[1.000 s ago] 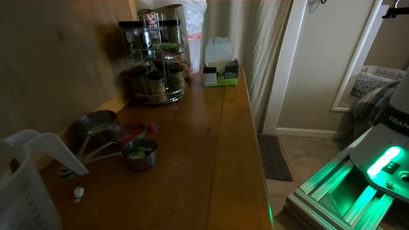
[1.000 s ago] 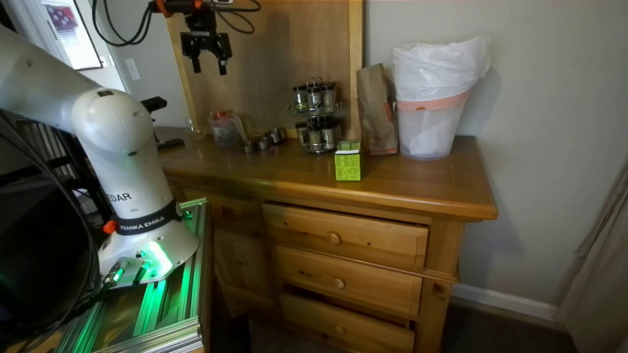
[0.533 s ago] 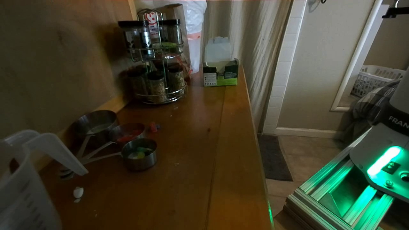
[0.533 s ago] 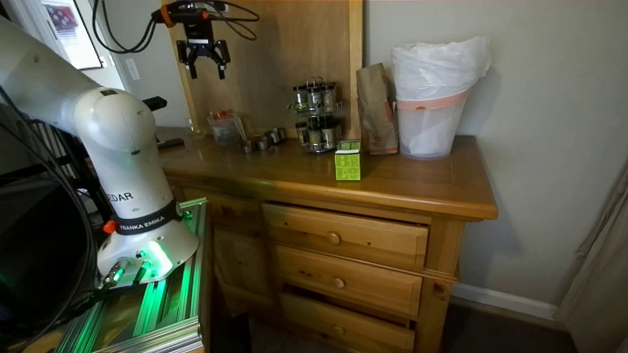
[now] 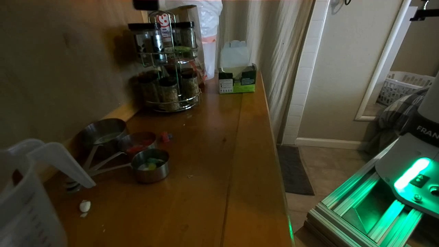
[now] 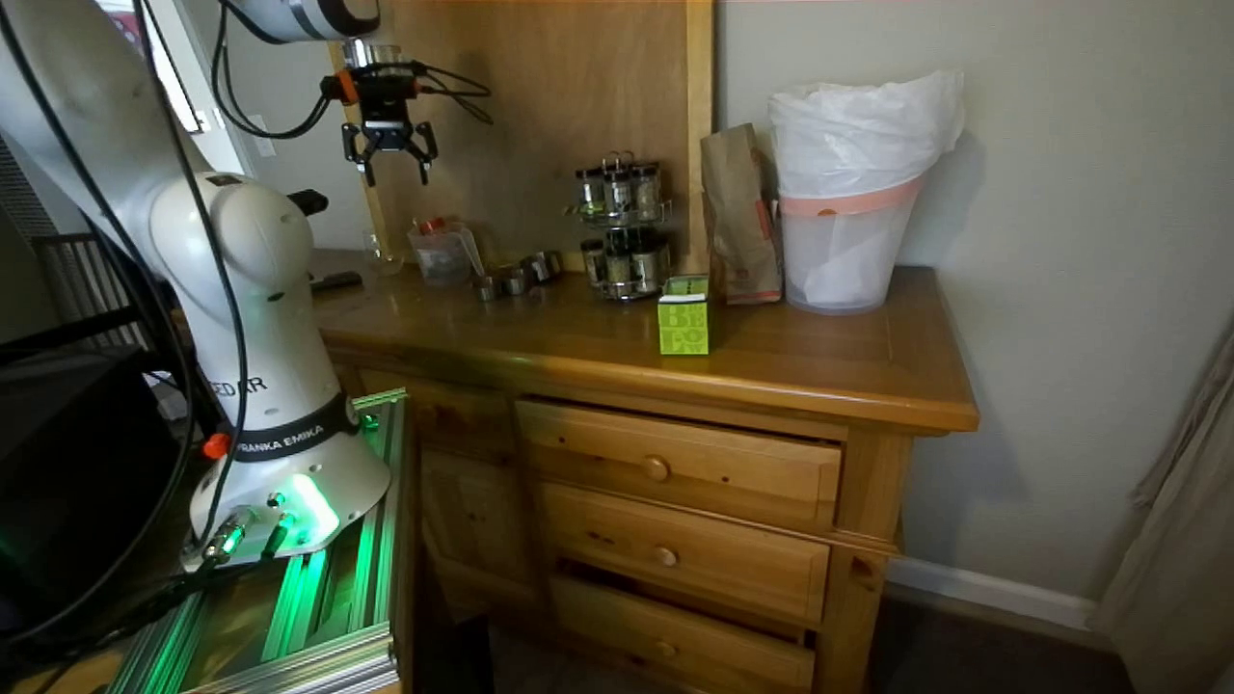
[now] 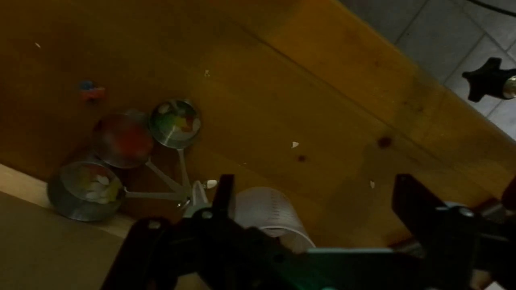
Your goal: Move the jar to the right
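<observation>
Above the table (image 6: 819, 357), in an exterior view, my gripper (image 6: 396, 180) hangs wide, holding nothing. In an exterior view, jars (image 5: 168, 93) fill the rack (image 5: 173, 110); which is meant, I can't tell. In the wrist view, one finger (image 7: 224, 195) overlaps the measuring jug (image 7: 264, 207); dropping straight could tip it.

There are at least six jars (image 5: 169, 93), three measuring cups (image 5: 152, 175) and one green box (image 6: 684, 329).
</observation>
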`<action>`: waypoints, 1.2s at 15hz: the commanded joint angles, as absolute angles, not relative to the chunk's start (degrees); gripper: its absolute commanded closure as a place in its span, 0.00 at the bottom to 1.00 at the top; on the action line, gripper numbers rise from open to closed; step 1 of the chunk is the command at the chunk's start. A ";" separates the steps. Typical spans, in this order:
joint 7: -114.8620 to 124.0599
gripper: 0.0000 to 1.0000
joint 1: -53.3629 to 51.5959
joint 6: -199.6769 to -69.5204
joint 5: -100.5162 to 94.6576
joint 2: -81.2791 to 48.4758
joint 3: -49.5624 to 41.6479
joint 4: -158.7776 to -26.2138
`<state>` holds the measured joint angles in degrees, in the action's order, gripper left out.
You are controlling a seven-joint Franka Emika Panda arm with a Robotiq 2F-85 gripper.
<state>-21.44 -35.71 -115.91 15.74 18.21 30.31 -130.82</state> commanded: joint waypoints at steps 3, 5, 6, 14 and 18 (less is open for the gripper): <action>-28.47 0.00 -37.53 -115.63 15.52 12.49 27.80 -126.82; -30.24 0.00 -37.39 -115.39 15.60 10.83 27.43 -125.56; -30.48 0.00 -37.42 -115.30 15.62 10.57 27.40 -125.35; -49.56 0.00 -38.64 -131.19 5.79 4.62 29.02 -125.37; -48.60 0.00 -38.49 -132.15 4.25 3.88 29.07 -125.84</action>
